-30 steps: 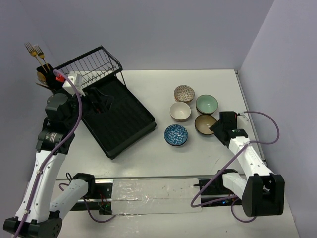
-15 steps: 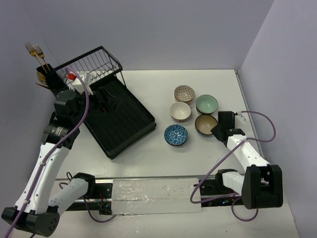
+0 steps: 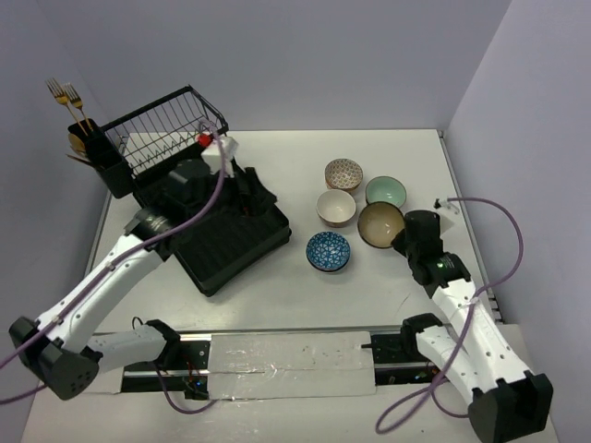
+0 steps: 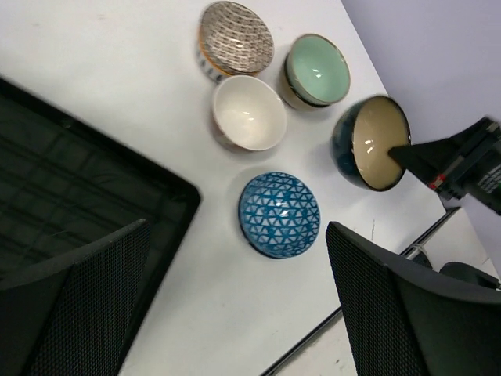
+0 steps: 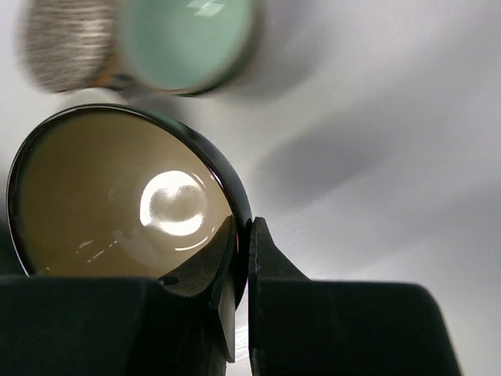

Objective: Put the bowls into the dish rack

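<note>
The right claw (image 5: 241, 235) is clamped on the rim of the brown bowl (image 5: 117, 196), one finger inside the glossy tan hollow and the other on the dark outer wall. The bowl is tilted, its mouth turned toward the rack; whether its foot touches the tabletop (image 3: 277, 295) cannot be told. In the top view the claw grips that bowl's rim at about 4 o'clock. Around the brown bowl, the mint bowl (image 3: 385, 192) sits just beside it at 12 o'clock, the cream bowl (image 3: 336, 207) near it at 10 o'clock, and the blue bowl (image 3: 328, 251), mouth up, at 8 o'clock. The patterned bowl (image 3: 343, 173) lies farther out at 11 o'clock, touching or nearly touching the cream one. All four rest on the tabletop, none in the rack (image 3: 222, 231), which stands well apart at 9 o'clock. The left claw (image 3: 249, 185) hangs over the rack's ribbed tray near its right corner, its jaws spread wide and holding nothing. Its wrist camera looks between the two mesh-faced fingers (image 4: 78, 305) at the five bowls. Behind the tray rises the wire basket, and at the rack's far left end, 10 o'clock from the left claw, a black cup (image 3: 92, 148) holds gold forks (image 3: 65, 92).
</note>
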Controlling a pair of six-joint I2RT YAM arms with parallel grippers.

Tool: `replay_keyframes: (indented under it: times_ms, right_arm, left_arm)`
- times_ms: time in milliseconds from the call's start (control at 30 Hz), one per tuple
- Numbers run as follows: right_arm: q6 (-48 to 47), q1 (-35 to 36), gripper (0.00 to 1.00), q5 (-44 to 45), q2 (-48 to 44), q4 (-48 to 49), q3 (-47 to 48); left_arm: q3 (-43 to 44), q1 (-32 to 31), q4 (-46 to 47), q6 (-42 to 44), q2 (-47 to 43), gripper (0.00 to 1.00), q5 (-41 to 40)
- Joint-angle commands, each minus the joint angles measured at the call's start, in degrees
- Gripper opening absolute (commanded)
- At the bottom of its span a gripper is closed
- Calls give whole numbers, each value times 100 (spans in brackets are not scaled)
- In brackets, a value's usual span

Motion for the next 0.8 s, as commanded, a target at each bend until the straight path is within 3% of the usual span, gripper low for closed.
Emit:
replay_keyframes:
  times_ms: [0, 267, 467, 767]
  right_arm:
    - [-166, 741, 0, 423, -7, 423, 977]
    - [-105, 2332, 0, 1478, 1169, 160, 2260]
    - [-26, 2676, 0, 1664, 1619, -16, 2762]
    - [45, 2913, 0, 1769, 1646, 19, 2851]
  left_arm:
    - [521, -839, 340, -130, 509, 99, -839]
    - [1514, -2001, 305, -350, 1705, 99, -2368]
    - [1884, -2293, 156, -341, 2251, 97, -3407]
    - [1796, -2310, 235, -482, 2664, 77, -3637]
